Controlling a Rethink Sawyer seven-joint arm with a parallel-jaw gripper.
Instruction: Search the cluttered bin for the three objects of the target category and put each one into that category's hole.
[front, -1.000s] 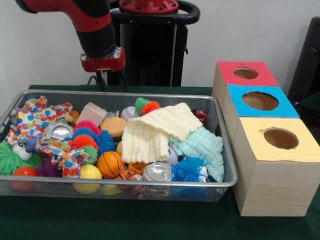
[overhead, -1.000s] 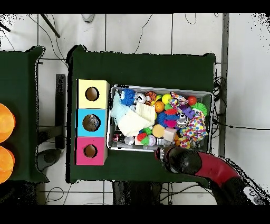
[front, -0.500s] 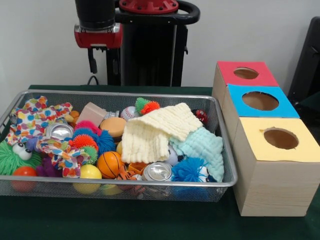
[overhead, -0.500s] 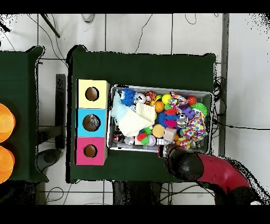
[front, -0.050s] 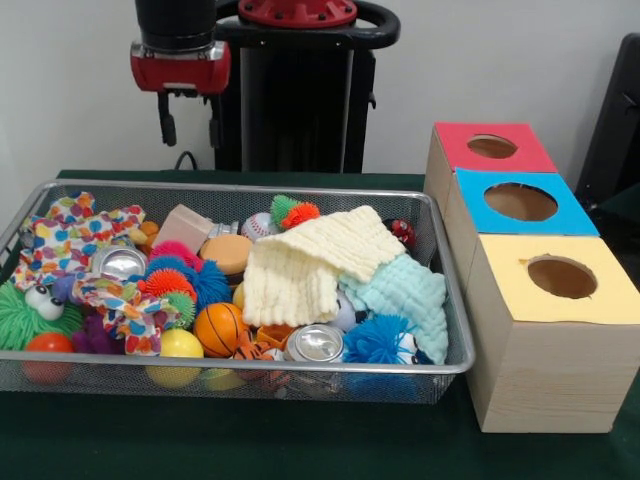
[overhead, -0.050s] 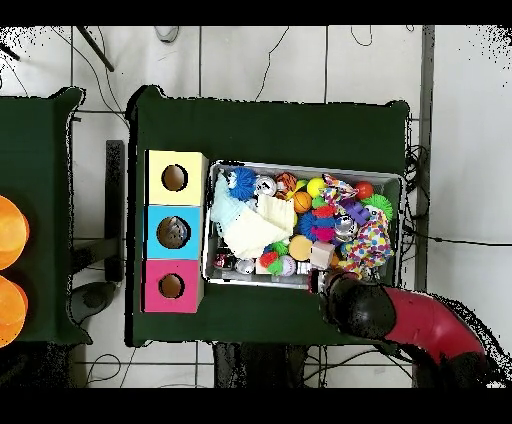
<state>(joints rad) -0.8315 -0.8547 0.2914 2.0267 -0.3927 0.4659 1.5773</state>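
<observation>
With the pincer (front, -0.050s: 187, 118) spread and empty above the bin (front, -0.050s: 455, 340), the orange ball (front, -0.050s: 219, 327) at seven o'clock is judged light, smooth, slippery, best gripped across its middle.

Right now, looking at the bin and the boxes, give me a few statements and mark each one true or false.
1. The pincer hangs above the wire bin, holding nothing. True.
2. The yellow cloth lies on the green table outside the bin. False: it is draped over the clutter inside the bin.
3. The three boxes run red box, blue box, yellow box from far to near in the front view. True.
4. The orange ball sits in the blue box's hole. False: it is in the bin.
5. The pincer's fingers grip a silver can. False: a can lies in the bin.
</observation>
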